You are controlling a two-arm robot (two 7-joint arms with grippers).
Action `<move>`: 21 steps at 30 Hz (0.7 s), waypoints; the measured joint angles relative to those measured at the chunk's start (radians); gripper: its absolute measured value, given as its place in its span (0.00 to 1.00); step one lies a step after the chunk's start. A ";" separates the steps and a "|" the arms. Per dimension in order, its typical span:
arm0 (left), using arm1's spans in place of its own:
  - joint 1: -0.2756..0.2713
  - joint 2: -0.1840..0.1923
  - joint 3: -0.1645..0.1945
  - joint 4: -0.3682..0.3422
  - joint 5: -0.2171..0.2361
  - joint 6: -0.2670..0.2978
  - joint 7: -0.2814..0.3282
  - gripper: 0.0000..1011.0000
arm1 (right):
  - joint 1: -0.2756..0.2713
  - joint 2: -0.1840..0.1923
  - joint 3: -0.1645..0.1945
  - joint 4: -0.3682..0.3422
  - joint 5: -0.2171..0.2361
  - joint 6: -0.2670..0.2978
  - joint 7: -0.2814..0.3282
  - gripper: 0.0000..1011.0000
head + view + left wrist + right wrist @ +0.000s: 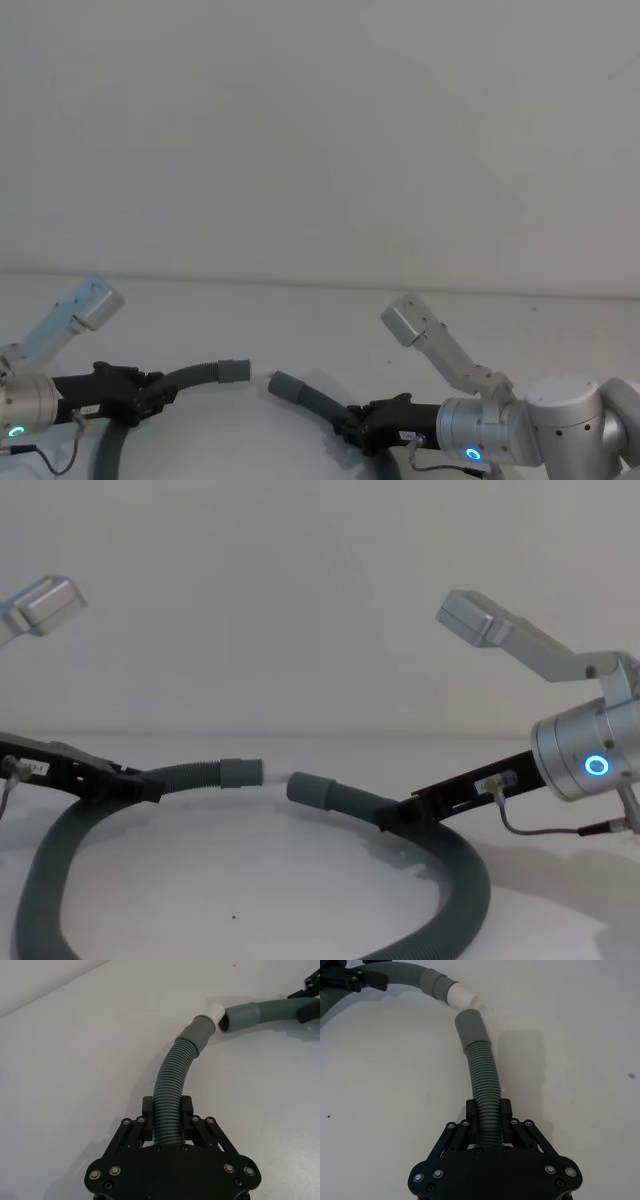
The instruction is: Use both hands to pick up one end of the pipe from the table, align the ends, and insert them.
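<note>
**Alignment step in hand: both ends are held, and nothing is inserted yet.**

The pipe (55,880) is gripped on its corrugated part, a little behind each cuff. The left hand (166,1108) is closed around it behind the white-tipped end (214,1012), and the right hand (489,1110) is closed around it behind the plain hollow end (471,1029). Both ends appear raised off the tabletop (330,335) between the 2 hands, while the rest of the loop lies toward the robot. The white tip is seen just beside the hollow mouth, but the 2 cuffs are angled, not in 1 line. Next, the cuffs are judged to need turning onto a common axis, followed by a straight push; some bending of the hose is to be expected.
</note>
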 joint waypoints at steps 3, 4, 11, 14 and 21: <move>0.000 0.007 0.002 -0.001 -0.008 -0.009 -0.018 0.29 | 0.004 0.001 -0.001 0.008 0.003 -0.003 0.002 0.24; 0.000 0.009 0.002 -0.001 -0.010 -0.011 -0.023 0.29 | 0.005 0.001 -0.001 0.010 0.004 -0.004 0.003 0.24; 0.003 0.025 0.007 -0.011 -0.023 -0.018 -0.051 0.29 | 0.013 0.006 -0.003 0.024 0.011 -0.010 0.005 0.24; 0.003 0.033 0.011 -0.016 -0.027 -0.019 -0.063 0.29 | 0.015 0.008 -0.004 0.029 0.013 -0.012 0.006 0.24; 0.002 0.046 0.018 -0.020 -0.032 -0.019 -0.077 0.29 | 0.021 0.012 -0.006 0.039 0.020 -0.016 0.008 0.24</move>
